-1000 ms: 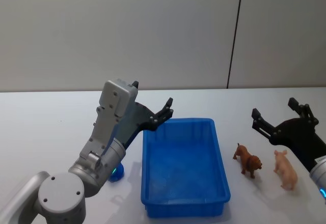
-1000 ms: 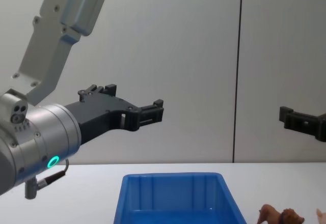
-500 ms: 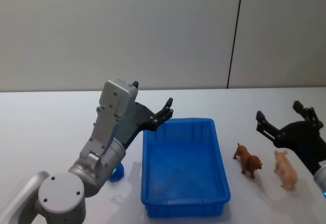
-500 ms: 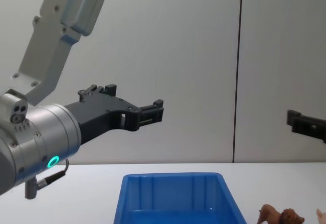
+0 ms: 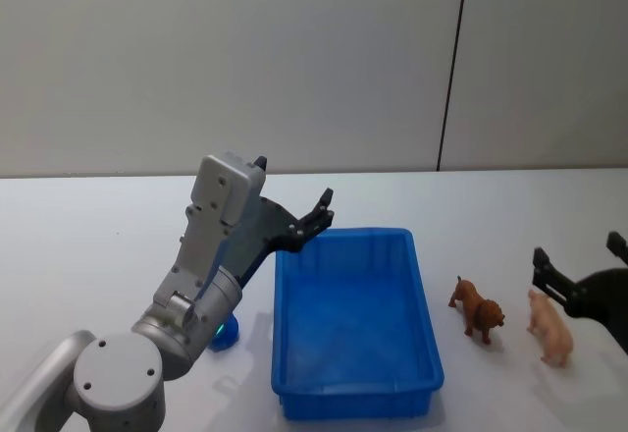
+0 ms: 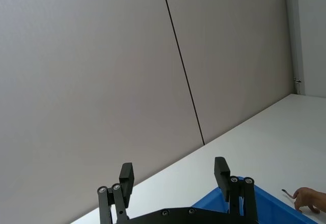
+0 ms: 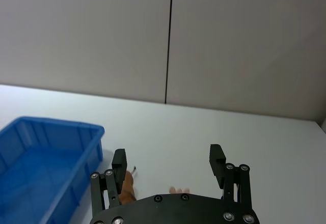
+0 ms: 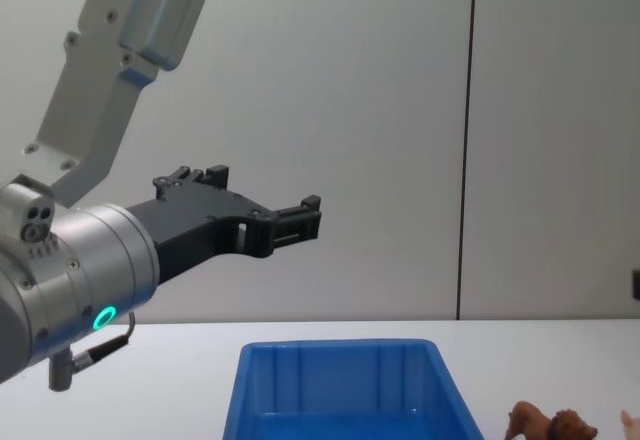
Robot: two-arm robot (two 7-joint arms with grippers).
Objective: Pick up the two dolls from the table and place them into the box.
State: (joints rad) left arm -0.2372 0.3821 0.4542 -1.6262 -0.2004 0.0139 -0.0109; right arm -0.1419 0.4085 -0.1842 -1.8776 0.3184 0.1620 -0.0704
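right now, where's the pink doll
Head view: the pink doll stands on the table at the robot's right, right of the brown doll, the open right gripper close by.

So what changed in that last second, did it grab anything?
Nothing was grabbed. The right gripper, open, moved toward the robot's right and lower, and now hangs close by the pale pink toy figurine. The open left gripper, the bright blue plastic bin, the brown four-legged toy animal and the pink one stayed put on the white tabletop.
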